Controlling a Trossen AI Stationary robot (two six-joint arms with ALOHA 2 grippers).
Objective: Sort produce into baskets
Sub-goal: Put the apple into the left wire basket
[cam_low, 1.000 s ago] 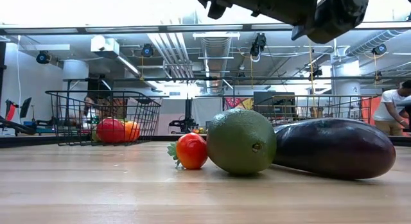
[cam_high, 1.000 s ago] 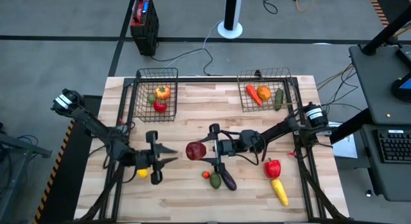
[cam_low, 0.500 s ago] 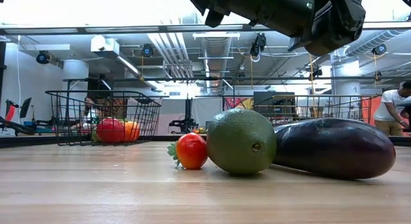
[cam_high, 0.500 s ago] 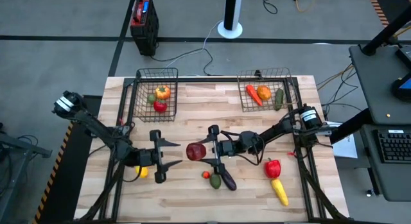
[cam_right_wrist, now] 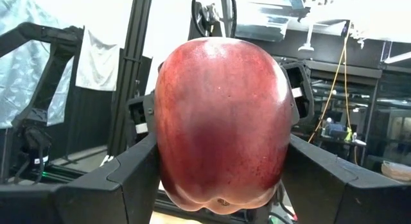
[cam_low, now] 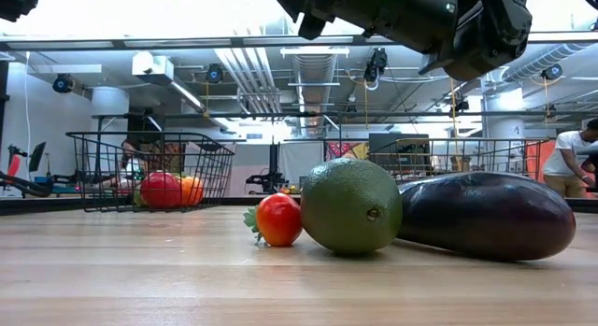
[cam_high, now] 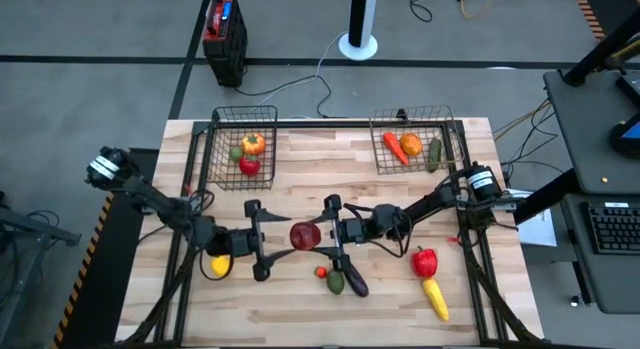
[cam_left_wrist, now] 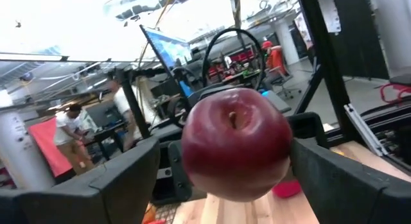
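Overhead, a wooden counter [cam_high: 300, 159] held two dark wire baskets at its far edge. The left basket [cam_high: 243, 147] near the far left corner contained an orange-and-green fruit and a red one; the right basket [cam_high: 415, 141] near the far right corner contained a carrot, an orange and a green cucumber. Near the middle of the counter, the right gripper [cam_high: 322, 234] had its fingers closed on a red apple [cam_high: 305, 235], holding it up in the air. The left gripper [cam_high: 268, 239] faced it from the left side with its fingers spread wide, their tips just beside the apple but not touching it. A yellow lemon [cam_high: 219, 266] lay under the left arm. Toward the near edge sat a small red tomato-like piece [cam_low: 278, 219], a green round fruit [cam_low: 351, 205] and a purple eggplant [cam_low: 486, 215], close together in a row. Nearer the right edge lay a red pepper [cam_high: 425, 261] and a yellow corn cob [cam_high: 435, 297]. People stood in the room behind the counter.
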